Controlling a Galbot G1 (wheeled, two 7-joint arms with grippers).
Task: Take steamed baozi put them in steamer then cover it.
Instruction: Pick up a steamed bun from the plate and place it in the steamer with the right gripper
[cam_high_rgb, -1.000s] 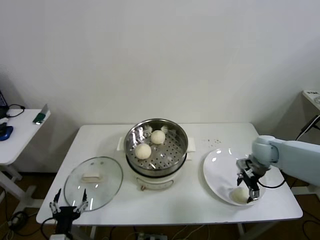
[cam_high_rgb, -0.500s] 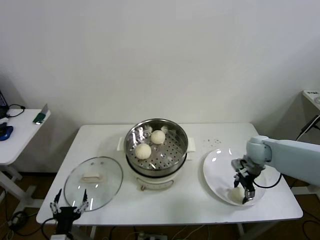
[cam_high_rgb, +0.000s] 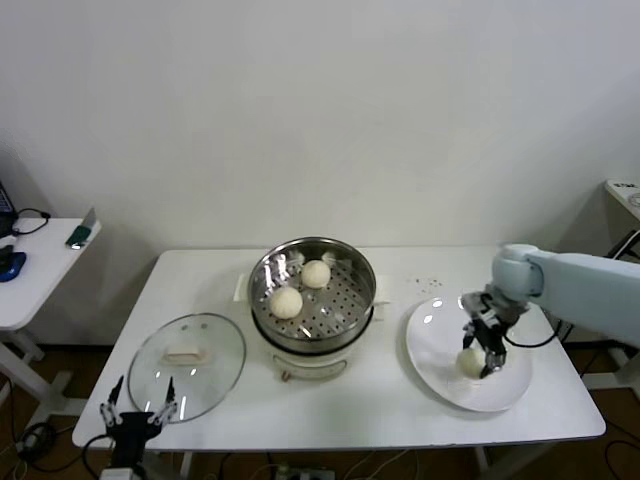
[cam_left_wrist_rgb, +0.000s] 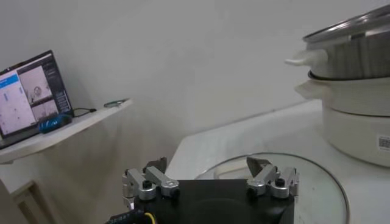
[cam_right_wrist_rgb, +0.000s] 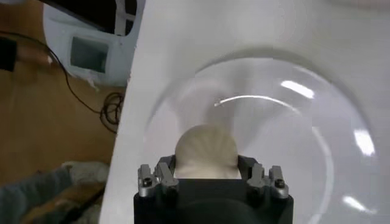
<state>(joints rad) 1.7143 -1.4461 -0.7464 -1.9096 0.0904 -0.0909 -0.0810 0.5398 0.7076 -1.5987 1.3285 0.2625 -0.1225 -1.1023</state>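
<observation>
Three steamed baozi show in all: two lie on the perforated tray of the steamer (cam_high_rgb: 312, 292), one (cam_high_rgb: 316, 273) farther back and one (cam_high_rgb: 286, 302) nearer and to the left, and the third (cam_high_rgb: 470, 362) is over the white plate (cam_high_rgb: 440, 345) on the right. There is one steamer, one plate, and one cover (cam_high_rgb: 187, 364), the glass lid lying near left on the one white table (cam_high_rgb: 400, 415). One side table (cam_high_rgb: 35, 265) stands far left.
</observation>
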